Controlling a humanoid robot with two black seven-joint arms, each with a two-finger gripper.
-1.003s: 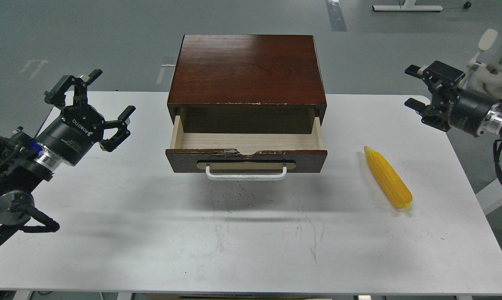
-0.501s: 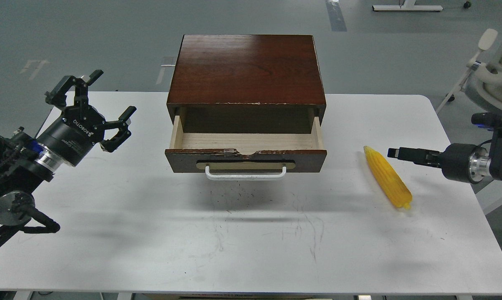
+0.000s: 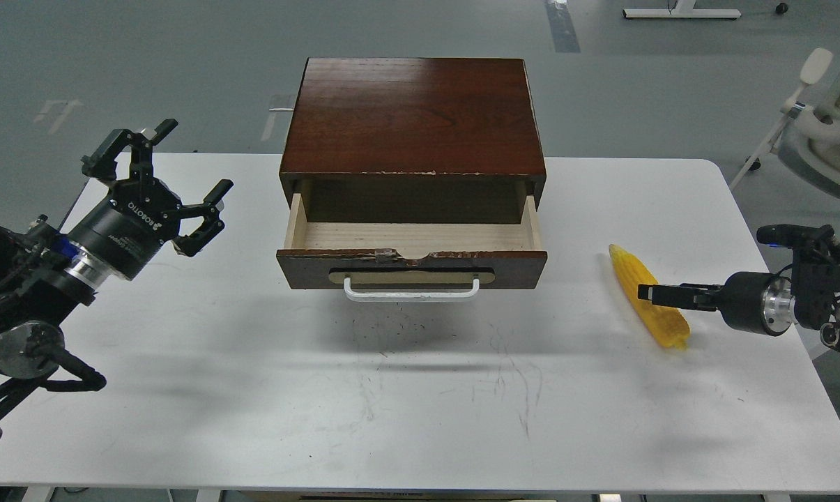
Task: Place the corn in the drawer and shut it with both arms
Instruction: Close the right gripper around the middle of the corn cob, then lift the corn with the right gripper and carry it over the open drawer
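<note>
The yellow corn (image 3: 629,270) lies on the white table (image 3: 420,390), right of the drawer, with its tapered tip pointing away from me. The dark brown drawer (image 3: 413,267) with a white bar handle (image 3: 411,290) is pulled out, and its pale wood interior (image 3: 413,236) is empty. My left gripper (image 3: 165,167) is open and empty, held above the table left of the drawer. My right gripper (image 3: 648,293) comes in slanting down from the right. Its tip overlaps the middle of the corn. It is seen edge-on, so its fingers cannot be told apart.
The dark wooden cabinet (image 3: 413,115) that houses the drawer stands at the table's back middle. A white chair (image 3: 820,132) stands on the floor beyond the table's right edge. The table's rounded right edge (image 3: 834,418) is close to my right arm.
My right arm has dropped from high at the right and swung in slanting down, so its gripper tip now overlaps the corn. My left gripper has shifted slightly right. Corn and drawer have not moved.
</note>
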